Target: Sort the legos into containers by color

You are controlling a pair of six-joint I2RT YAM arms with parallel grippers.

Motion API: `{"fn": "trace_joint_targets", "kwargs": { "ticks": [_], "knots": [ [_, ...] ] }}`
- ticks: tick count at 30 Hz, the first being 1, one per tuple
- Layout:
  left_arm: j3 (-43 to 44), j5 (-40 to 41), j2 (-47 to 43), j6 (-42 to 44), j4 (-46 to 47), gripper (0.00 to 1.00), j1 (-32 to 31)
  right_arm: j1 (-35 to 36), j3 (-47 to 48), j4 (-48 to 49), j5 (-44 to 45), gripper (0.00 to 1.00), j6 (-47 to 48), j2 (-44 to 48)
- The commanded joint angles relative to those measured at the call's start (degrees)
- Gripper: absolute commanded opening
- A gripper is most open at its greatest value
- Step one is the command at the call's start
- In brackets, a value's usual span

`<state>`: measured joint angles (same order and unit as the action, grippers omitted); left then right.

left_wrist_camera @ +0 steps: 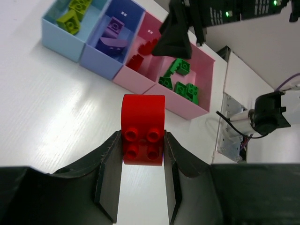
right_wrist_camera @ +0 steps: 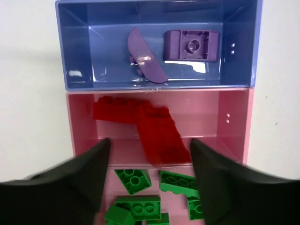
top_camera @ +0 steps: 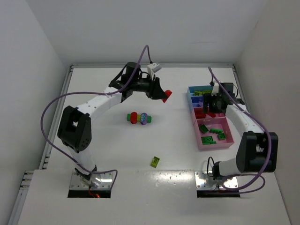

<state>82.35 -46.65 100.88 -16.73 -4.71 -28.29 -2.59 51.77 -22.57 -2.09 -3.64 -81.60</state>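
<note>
Left wrist view: left fingers (left_wrist_camera: 108, 173) clamp 1 red brick (left_wrist_camera: 143, 129), likely bound for the red-stocked pink tray (left_wrist_camera: 136, 78); right fingers (right_wrist_camera: 79, 183) gape empty.

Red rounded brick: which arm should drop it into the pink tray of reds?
Left. Left gripper holds the red rounded plastic brick; right gripper hangs open over that pink plastic tray.

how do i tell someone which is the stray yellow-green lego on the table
On the white table, look toward the near edge, about mid-width. The yellow-green lego lies there alone, well in front of the mid-table cluster; it is the only loose brick touching nothing.
</note>
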Motion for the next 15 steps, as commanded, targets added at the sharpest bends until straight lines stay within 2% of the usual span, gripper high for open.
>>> {"fn": "trace_joint_targets", "kwargs": {
  "ticks": [1, 4, 9, 15],
  "knots": [
    [2.47, 0.07, 0.54, 2.05, 0.14, 0.00, -3.16, -0.84, 0.53, 3.41, -0.72, 0.73, -0.67, 2.06],
    [2.47, 0.07, 1.86, 2.05, 0.14, 0.00, -5.45, -2.15, -0.09, 4.11, -2.47, 0.84, -0.67, 4.87],
    [5.71, 0.07, 5.72, 2.67, -1.26, 0.00, -10.28, -5.31, 1.05, 3.41, -6.78, 0.85, -3.21, 11.10],
    [17.39, 0.95, 17.14, 4.60, -5.83, 0.00, -15.04, -8.31, 1.05, 1.22, -6.00, 0.85, -4.71, 22.62]
  ]
}}
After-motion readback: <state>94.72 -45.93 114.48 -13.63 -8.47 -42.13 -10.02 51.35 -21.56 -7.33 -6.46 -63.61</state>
